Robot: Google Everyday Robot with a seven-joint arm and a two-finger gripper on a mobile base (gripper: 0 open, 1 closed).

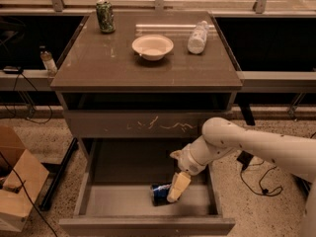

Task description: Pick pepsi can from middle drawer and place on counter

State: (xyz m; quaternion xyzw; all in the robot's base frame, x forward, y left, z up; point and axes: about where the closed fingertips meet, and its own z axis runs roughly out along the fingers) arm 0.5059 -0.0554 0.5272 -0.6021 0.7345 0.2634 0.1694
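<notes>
Now: gripper (177,187) low in the middle drawer (123,201), below the counter's (123,68) front edge.
Fully open; pepsi can (159,194) lies just beside it, toward the counter's left edge.

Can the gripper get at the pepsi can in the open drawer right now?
Probably yes. The gripper hangs inside the open middle drawer, right beside the pepsi can lying on the drawer floor, with nothing between them.
</notes>
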